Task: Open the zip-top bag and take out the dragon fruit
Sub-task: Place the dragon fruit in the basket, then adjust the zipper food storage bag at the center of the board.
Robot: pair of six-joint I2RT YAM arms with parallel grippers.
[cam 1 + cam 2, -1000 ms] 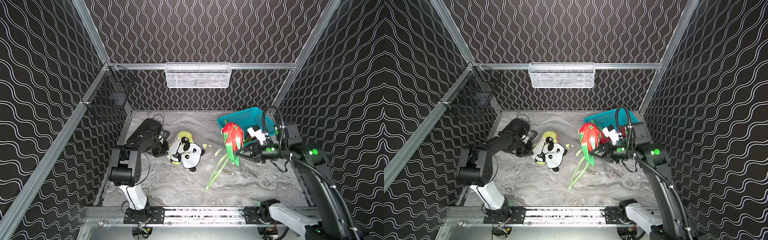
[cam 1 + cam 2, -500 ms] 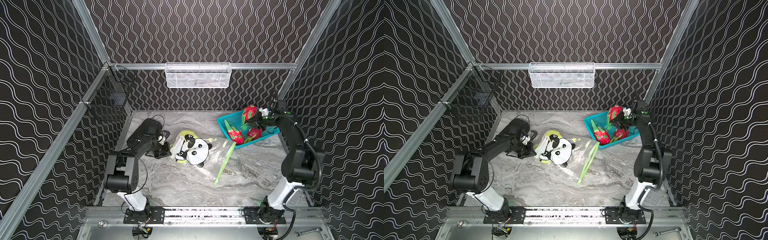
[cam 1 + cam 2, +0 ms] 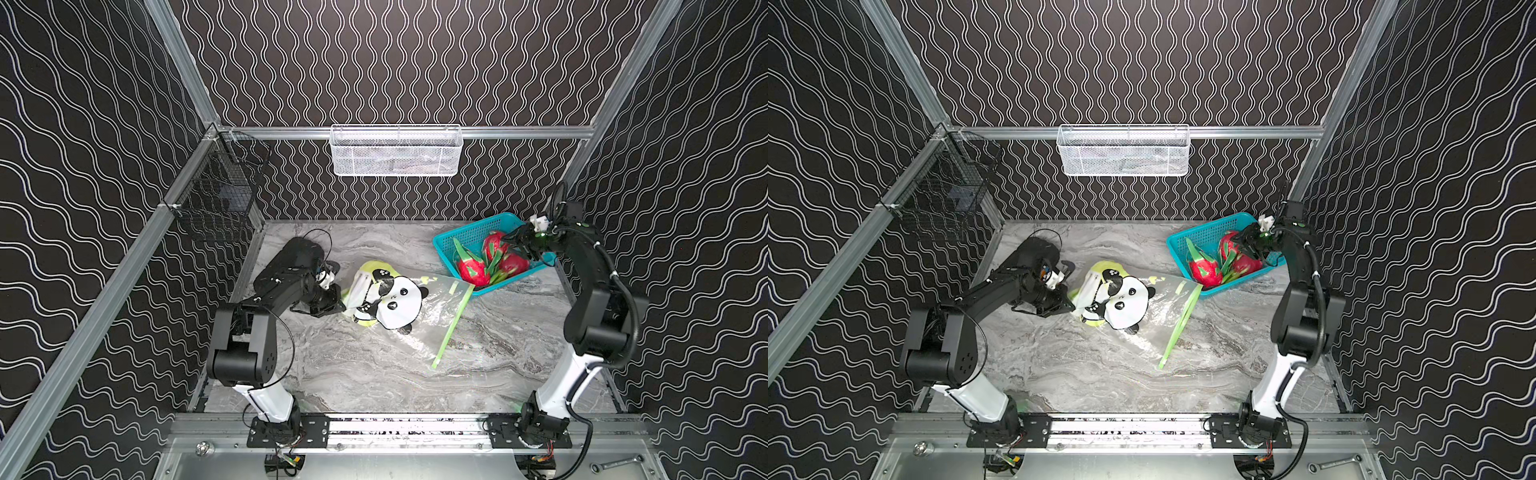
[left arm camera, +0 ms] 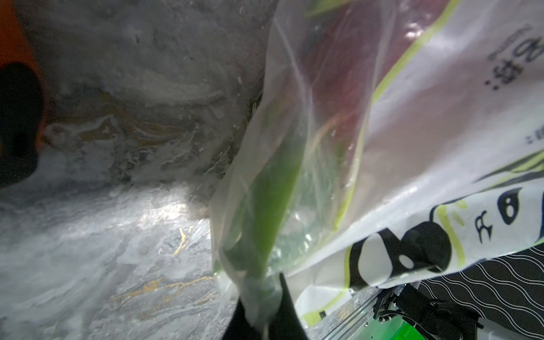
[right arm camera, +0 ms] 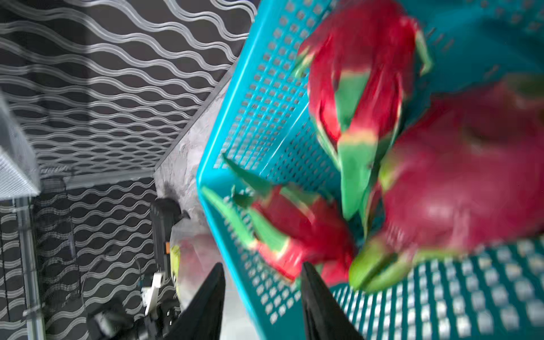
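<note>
Though printed, zip-top bag [image 4: 412,147] txt illegible.

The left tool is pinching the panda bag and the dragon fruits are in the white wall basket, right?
No: three dragon fruits lie in the teal basket, as both top views show, and one is still in the bag. The left tool does pinch the panda bag.

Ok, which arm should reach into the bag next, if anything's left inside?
Right. The right gripper hangs over the basket with jaws open and empty, and the zip edge of the bag faces its side. The left gripper is shut on the far end.
</note>
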